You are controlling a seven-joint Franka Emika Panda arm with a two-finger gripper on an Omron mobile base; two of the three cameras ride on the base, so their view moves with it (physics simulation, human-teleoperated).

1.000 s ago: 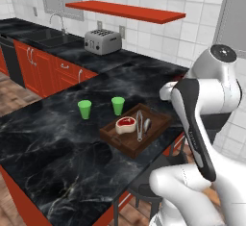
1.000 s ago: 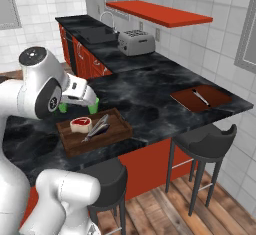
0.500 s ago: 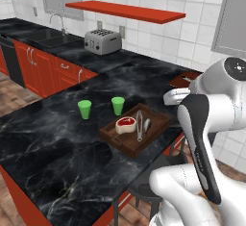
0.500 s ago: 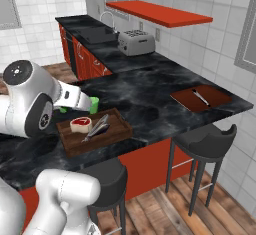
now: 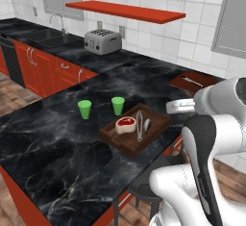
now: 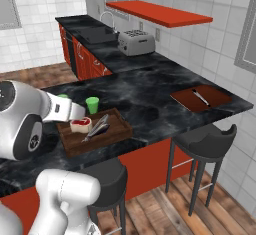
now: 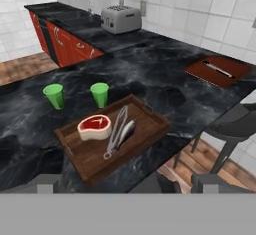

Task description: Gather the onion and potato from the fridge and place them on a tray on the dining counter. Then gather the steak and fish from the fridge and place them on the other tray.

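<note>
Red-brown wood of the tray (image 7: 150,124) sits mid-frame in the hand view, its long axis running lower left to upper right, steak (image 7: 94,127) and fish (image 7: 125,130) on it, just above the open, empty claw (image 7: 125,181).

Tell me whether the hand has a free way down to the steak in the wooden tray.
Probably yes. In the hand view the steak lies uncovered at one end of the wooden tray, with the tongs beside it and the green cups outside the tray. The open hand faces it with nothing between.
</note>
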